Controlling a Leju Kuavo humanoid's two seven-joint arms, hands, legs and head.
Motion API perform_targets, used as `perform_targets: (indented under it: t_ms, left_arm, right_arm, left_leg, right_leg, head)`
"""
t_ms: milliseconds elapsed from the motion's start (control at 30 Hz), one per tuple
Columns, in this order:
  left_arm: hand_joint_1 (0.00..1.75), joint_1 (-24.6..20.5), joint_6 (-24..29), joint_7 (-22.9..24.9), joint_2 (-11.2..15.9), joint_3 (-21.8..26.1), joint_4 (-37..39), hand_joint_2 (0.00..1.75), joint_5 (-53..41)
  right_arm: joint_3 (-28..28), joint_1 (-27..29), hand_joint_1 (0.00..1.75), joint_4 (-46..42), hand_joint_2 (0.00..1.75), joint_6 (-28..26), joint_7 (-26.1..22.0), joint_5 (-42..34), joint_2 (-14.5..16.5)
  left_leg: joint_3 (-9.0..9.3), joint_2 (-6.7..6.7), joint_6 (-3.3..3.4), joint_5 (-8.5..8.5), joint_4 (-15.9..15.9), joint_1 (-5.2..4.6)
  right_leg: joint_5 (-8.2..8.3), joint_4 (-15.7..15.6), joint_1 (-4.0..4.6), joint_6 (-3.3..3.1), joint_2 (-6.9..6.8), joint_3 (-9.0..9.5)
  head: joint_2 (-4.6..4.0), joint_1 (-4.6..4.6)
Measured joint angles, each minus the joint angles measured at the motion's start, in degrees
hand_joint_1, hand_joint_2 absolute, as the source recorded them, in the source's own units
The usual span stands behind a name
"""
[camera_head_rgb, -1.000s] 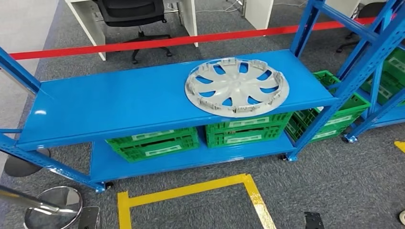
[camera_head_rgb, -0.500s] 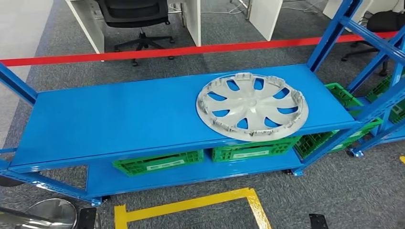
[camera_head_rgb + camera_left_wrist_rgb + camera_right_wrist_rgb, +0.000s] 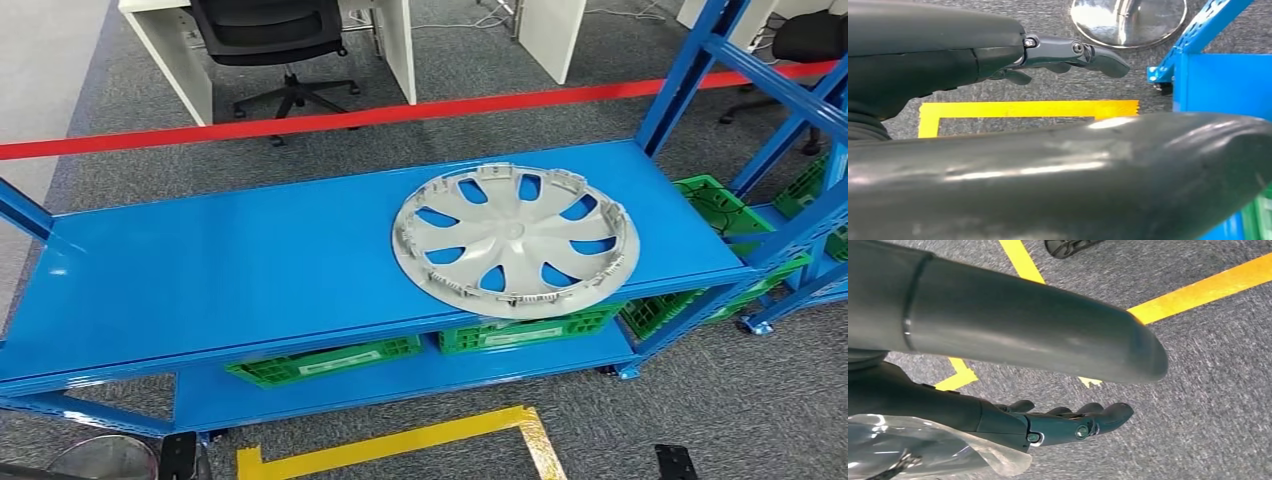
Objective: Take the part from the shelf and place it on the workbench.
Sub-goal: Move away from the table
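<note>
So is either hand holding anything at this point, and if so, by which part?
Nothing is held. The left hand and right hand hang over the carpet with fingers extended, while the hubcap lies untouched on the blue shelf.

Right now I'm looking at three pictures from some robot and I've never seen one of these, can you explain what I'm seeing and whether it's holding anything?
This is a two-legged humanoid robot with two arms, each ending in a many-fingered hand. The wide picture comes from a camera high on its body, looking forward and down. It shows a blue metal shelf with a silver-grey wheel cover lying flat on the top level, near the front edge. That is the part it must carry to a workbench. Green plastic crates sit on the lower level, and yellow floor tape marks the carpet in front.

The other two pictures come from cameras at the wrists, looking past each hand at the floor. The left hand and the right hand both hang with fingers stretched out, holding nothing.
</note>
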Motion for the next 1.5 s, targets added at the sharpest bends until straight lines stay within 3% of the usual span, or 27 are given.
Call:
perform_targets:
  t_ms: [33, 100, 233, 300, 367, 400, 433, 500, 567, 633, 700, 767, 867, 900, 933, 967, 1033, 1100, 1167, 1233, 1300, 1400, 1433, 1467, 1500]
  left_arm:
    - [0.00, -0.08, 0.05, 0.08, 0.00, 0.19, 0.00, 0.00, 0.11]
    - [0.00, -0.17, 0.25, 0.37, -0.03, 0.56, 0.00, 0.00, 0.30]
    - [0.00, 0.01, 1.30, 1.26, -0.20, 1.15, 0.00, 0.00, 0.38]
    - [0.00, -0.05, 1.77, 1.68, -0.35, 1.33, 0.00, 0.00, 0.38]
    - [0.00, -0.04, 1.97, 1.91, -0.51, 1.41, 0.00, 0.00, 0.37]
    - [0.00, -0.01, 1.98, 1.96, -0.56, 1.45, 0.00, 0.00, 0.36]
    - [0.00, 0.00, 1.98, 1.97, -0.59, 1.51, 0.00, 0.00, 0.35]
    - [0.00, -0.02, 1.98, 2.20, -0.62, 1.65, 0.00, 0.00, 0.28]
    - [0.00, -0.07, 2.04, 2.82, -0.67, 1.73, 0.00, 0.87, 0.10]
    - [0.00, -0.09, 2.03, 3.74, -0.69, 1.76, 0.00, 1.75, -0.13]
    - [0.00, -0.02, 1.56, 4.50, -0.62, 1.77, -0.01, 1.75, -0.24]
    - [0.00, 0.20, 0.56, 4.83, -0.37, 1.76, -0.04, 1.75, -0.26]
    - [0.00, 1.01, -1.33, 5.02, 0.07, 1.73, -0.07, 1.75, -0.25]
    - [0.00, 1.44, -1.93, 5.10, 0.21, 1.71, -0.07, 1.75, -0.24]
    - [0.00, 2.02, -2.61, 5.21, 0.38, 1.69, -0.06, 1.75, -0.22]
    - [0.00, 2.56, -3.17, 5.34, 0.52, 1.67, -0.05, 1.75, -0.19]
    - [0.00, 3.60, -4.29, 5.58, 0.87, 1.61, -0.04, 1.75, -0.13]
    - [0.00, 4.28, -5.45, 5.74, 1.19, 1.39, -0.04, 0.87, -0.01]
    - [0.00, 4.89, -6.64, 5.88, 1.48, 1.10, -0.04, 0.00, 0.20]
    - [0.00, 5.54, -7.85, 5.98, 1.85, 0.85, -0.08, 0.00, 0.37]
    - [0.00, 5.79, -9.07, 6.01, 2.21, 0.64, -0.43, 0.00, 0.49]
    - [0.00, 5.54, -10.98, 6.17, 2.60, 0.14, -1.92, 0.00, 0.74]
    - [0.00, 5.40, -11.63, 6.25, 2.74, -0.11, -2.63, 0.00, 0.82]
    - [0.00, 5.20, -12.27, 6.36, 2.87, -0.33, -3.45, 0.00, 0.87]
    - [0.00, 4.94, -12.84, 6.48, 3.02, -0.52, -4.32, 0.00, 0.91]
  right_arm:
    - [0.00, -0.02, 0.00, 0.00, 0.00, 0.01, 0.14, 0.02, 0.01]
    - [0.00, -0.02, 0.00, 0.00, 0.00, 0.04, 0.38, 0.09, 0.02]
    - [-0.01, 0.00, 0.00, 0.00, 0.00, 0.17, 0.87, 0.68, 0.08]
    - [0.01, -0.01, 0.00, 0.00, 0.00, 0.26, 1.06, 0.92, 0.08]
    - [0.03, 0.01, 0.00, 0.00, 0.00, 0.32, 1.19, 1.00, 0.08]
    - [0.03, 0.06, 0.00, 0.00, 0.00, 0.32, 1.24, 1.00, 0.07]
    - [0.02, 0.13, 0.00, 0.00, 0.00, 0.33, 1.28, 1.00, 0.07]
    - [0.00, 0.17, 0.00, 0.00, 0.00, 0.58, 1.32, 0.99, 0.06]
    - [0.01, 0.03, 0.00, 0.00, 0.87, 1.19, 1.36, 0.98, 0.06]
    - [0.02, -0.06, 0.00, 0.00, 1.75, 1.89, 1.47, 0.96, 0.07]
    - [0.11, 0.05, 0.00, 0.00, 1.75, 2.30, 1.92, 0.76, 0.08]
    - [1.23, 0.26, 0.00, -0.15, 1.75, 2.43, 2.60, -0.31, 0.00]
    - [4.59, 0.42, 0.00, -1.16, 1.75, 2.75, 3.34, -3.67, -0.42]
    - [5.74, 0.40, 0.00, -1.60, 1.75, 2.90, 3.52, -4.89, -0.56]
    - [7.06, 0.37, 0.00, -2.19, 1.75, 3.05, 3.74, -6.26, -0.74]
    - [8.22, 0.34, 0.00, -2.71, 1.75, 3.15, 3.92, -7.41, -0.87]
    - [10.65, 0.24, 0.00, -3.83, 1.75, 3.31, 4.28, -9.75, -1.06]
    - [13.14, 0.20, 0.00, -4.85, 1.75, 3.46, 4.58, -12.15, -1.31]
    - [15.70, 0.28, 0.00, -5.70, 0.87, 3.73, 4.95, -14.60, -1.68]
    - [18.50, 0.56, 0.00, -6.32, 0.00, 4.06, 5.39, -17.20, -2.08]
    - [21.42, 1.13, 0.00, -6.64, 0.00, 4.30, 5.78, -19.87, -2.45]
    - [25.76, 2.63, 0.00, -6.66, 0.00, 4.62, 6.42, -23.74, -2.96]
    - [27.20, 3.39, 0.00, -6.60, 0.00, 4.76, 6.64, -25.08, -3.17]
    - [28.64, 4.22, 0.00, -6.48, 0.00, 4.92, 6.87, -26.41, -3.36]
    - [29.95, 5.08, 0.00, -6.30, 0.00, 5.10, 7.08, -27.64, -3.54]
  left_leg:
    - [1.15, 0.05, 0.26, 1.78, -3.43, -0.12]
    - [2.21, 0.11, 0.80, 3.21, -7.11, -0.47]
    - [2.44, 0.17, 1.81, 4.69, -8.31, -0.61]
    - [2.62, 0.28, 2.33, 5.40, -9.05, -0.53]
    - [2.41, 0.29, 2.63, 5.56, -9.05, -0.82]
    - [2.35, 0.28, 2.67, 5.57, -8.98, -0.95]
    - [2.32, 0.26, 2.69, 5.56, -8.89, -1.04]
    - [2.34, 0.18, 2.65, 5.42, -8.58, -1.09]
    - [2.11, 0.14, 2.34, 5.10, -7.99, -1.30]
    - [1.73, 0.14, 1.91, 4.96, -7.52, -1.48]
    - [1.56, 0.11, 1.55, 4.89, -7.29, -1.41]
    - [0.87, 0.14, 0.90, 3.38, -5.42, -1.29]
    - [-3.24, 0.21, -0.35, -1.89, 4.41, -0.47]
    - [-4.57, 0.22, -0.61, -3.01, 7.49, -0.16]
    - [-5.12, 0.23, -0.80, -2.99, 8.79, 0.10]
    - [-4.81, 0.24, -0.90, -2.04, 8.16, 0.28]
    - [-1.54, 0.32, -0.87, 2.15, 1.08, 0.47]
    - [1.49, 0.42, -0.56, 4.48, -5.52, 0.29]
    - [1.98, 0.42, -0.09, 4.28, -7.00, 0.00]
    - [1.87, 0.45, 0.64, 4.45, -7.27, 0.01]
    - [1.94, 0.57, 1.59, 4.83, -7.79, 0.10]
    - [1.81, 0.63, 2.49, 4.99, -7.96, -0.39]
    - [1.82, 0.62, 2.60, 4.98, -7.95, -0.64]
    - [1.85, 0.58, 2.69, 4.97, -7.94, -0.86]
    - [1.93, 0.50, 2.71, 4.95, -7.93, -1.04]
  right_leg:
    - [-0.01, -0.05, 0.02, 0.13, 0.01, 0.08]
    - [0.00, -0.22, 0.02, 0.73, 0.02, -0.01]
    - [-0.62, 0.07, -0.04, 2.30, 0.02, -0.30]
    - [-3.82, 4.79, 0.02, 2.47, 0.07, -2.47]
    - [-7.40, 12.06, 0.10, 2.54, 0.09, -5.49]
    - [-7.99, 14.20, 0.16, 2.56, 0.09, -6.26]
    - [-7.51, 14.35, 0.23, 2.54, 0.09, -6.07]
    - [-4.11, 8.45, 0.38, 2.30, 0.09, -2.69]
    - [-1.91, 1.36, 0.53, 1.94, 0.18, 1.19]
    - [-1.92, -1.00, 0.68, 1.60, 0.30, 2.49]
    - [-1.72, -1.16, 0.56, 1.16, 0.24, 2.52]
    - [-1.50, -1.40, 0.20, 0.65, 0.07, 2.62]
    - [-1.44, -1.50, -0.04, 0.30, -0.08, 2.64]
    - [-1.45, -1.49, -0.05, 0.30, -0.10, 2.64]
    - [-1.47, -1.48, -0.07, 0.33, -0.10, 2.67]
    - [-1.50, -1.48, -0.12, 0.38, -0.08, 2.72]
    - [-1.64, -1.48, -0.24, 0.63, -0.07, 2.98]
    - [-1.75, -1.45, -0.14, 1.29, -0.14, 3.06]
    - [-1.64, -1.57, -0.03, 2.11, -0.25, 2.92]
    - [-1.61, -1.81, -0.14, 2.84, -0.26, 2.84]
    - [-3.33, 0.36, -0.16, 3.14, -0.13, 1.72]
    - [-8.66, 11.33, 0.07, 2.96, 0.02, -3.34]
    - [-9.36, 14.08, 0.19, 2.84, 0.03, -4.65]
    - [-8.93, 14.72, 0.36, 2.64, 0.05, -5.00]
    - [-7.43, 12.96, 0.55, 2.34, 0.06, -4.19]
  head:
    - [0.00, 0.03]
    - [0.00, 0.04]
    - [0.00, 0.13]
    - [0.00, 0.29]
    - [0.00, 0.36]
    - [0.00, 0.36]
    - [0.00, 0.36]
    - [0.00, 0.37]
    - [0.00, 0.34]
    - [0.00, 0.31]
    - [0.00, 0.33]
    - [0.00, 0.15]
    - [0.00, -0.09]
    - [0.00, -0.08]
    - [0.00, -0.09]
    - [0.00, -0.09]
    - [0.00, -0.10]
    - [0.00, -0.10]
    - [0.00, 0.00]
    - [0.00, 0.06]
    - [0.00, 0.15]
    - [0.00, 0.44]
    - [0.00, 0.44]
    - [0.00, 0.45]
    - [0.00, 0.45]
